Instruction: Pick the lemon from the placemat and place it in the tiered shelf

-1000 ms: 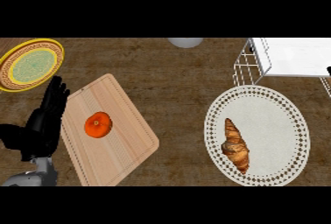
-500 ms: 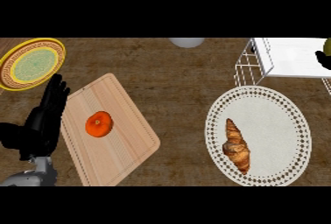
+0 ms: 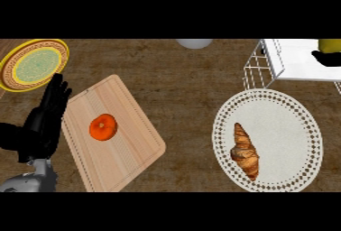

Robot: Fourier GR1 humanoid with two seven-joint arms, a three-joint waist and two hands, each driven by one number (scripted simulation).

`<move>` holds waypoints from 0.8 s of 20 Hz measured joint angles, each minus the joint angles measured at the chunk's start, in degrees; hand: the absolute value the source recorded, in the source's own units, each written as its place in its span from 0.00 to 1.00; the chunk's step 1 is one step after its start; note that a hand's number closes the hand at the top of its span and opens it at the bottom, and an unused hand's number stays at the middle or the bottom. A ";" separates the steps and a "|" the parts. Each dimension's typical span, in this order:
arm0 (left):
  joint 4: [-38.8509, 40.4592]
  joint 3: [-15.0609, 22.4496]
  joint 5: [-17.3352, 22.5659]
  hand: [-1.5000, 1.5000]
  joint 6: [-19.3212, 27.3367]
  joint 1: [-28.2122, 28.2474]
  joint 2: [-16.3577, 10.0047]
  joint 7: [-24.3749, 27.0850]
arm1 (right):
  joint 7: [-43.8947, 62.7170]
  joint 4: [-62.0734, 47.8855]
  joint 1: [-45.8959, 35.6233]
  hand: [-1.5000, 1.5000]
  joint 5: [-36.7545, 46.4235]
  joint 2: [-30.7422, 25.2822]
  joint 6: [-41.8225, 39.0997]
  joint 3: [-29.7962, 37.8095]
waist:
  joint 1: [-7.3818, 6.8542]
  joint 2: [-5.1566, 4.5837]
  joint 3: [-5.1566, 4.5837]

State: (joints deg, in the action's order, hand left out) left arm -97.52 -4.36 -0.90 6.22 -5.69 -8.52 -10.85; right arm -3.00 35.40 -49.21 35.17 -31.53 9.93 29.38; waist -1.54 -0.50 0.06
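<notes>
Lemon (image 3: 331, 44) at 2 o'clock, over the tiered shelf (image 3: 296, 65) and off the placemat (image 3: 279, 113). The right hand (image 3: 324, 57) curled round it at the view's edge. Left hand (image 3: 45, 118) rested at 9 o'clock, fingers straight, holding nothing.

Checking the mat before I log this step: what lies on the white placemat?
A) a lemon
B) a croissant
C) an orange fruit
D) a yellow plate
B: a croissant lies on the placemat, while the orange fruit sits on the cutting board to the left.
</notes>
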 measured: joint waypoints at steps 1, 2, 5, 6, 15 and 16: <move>0.03 -0.22 0.34 0.50 -0.40 0.13 -0.14 0.27 | -0.77 -2.13 -0.86 0.00 -0.29 -0.32 0.03 0.21 | -0.05 -0.02 0.01; 0.81 0.10 -0.13 0.50 0.08 -0.28 0.40 0.53 | -1.31 -3.95 -1.96 0.00 -0.44 -0.73 -0.24 0.21 | -0.05 -0.05 0.02; 0.66 0.45 -0.59 0.50 0.33 0.04 0.87 0.95 | -2.79 -8.44 -4.25 0.00 -1.17 -1.75 -0.70 0.53 | -0.12 -0.06 0.00; 1.32 0.13 -0.31 0.50 -0.01 -0.24 0.69 1.30 | -3.31 -9.68 -5.16 0.00 -1.52 -2.06 -1.03 0.72 | -0.15 -0.09 0.02; 1.77 -0.26 -0.38 0.50 0.09 -0.40 1.04 1.56 | -9.80 -12.87 -8.34 0.00 -7.89 -5.32 -3.70 4.95 | 0.21 0.03 0.01; 2.02 -0.31 -0.47 0.50 0.17 -0.89 1.00 1.32 | -10.04 -13.01 -8.63 0.00 -8.66 -5.87 -3.65 5.58 | 0.25 0.03 0.00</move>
State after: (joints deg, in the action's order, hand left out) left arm -95.50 -4.67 -1.37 6.39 -6.58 -7.51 -9.53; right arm -13.04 22.39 -57.84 26.50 -37.40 6.28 34.96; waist -1.30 -0.47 0.06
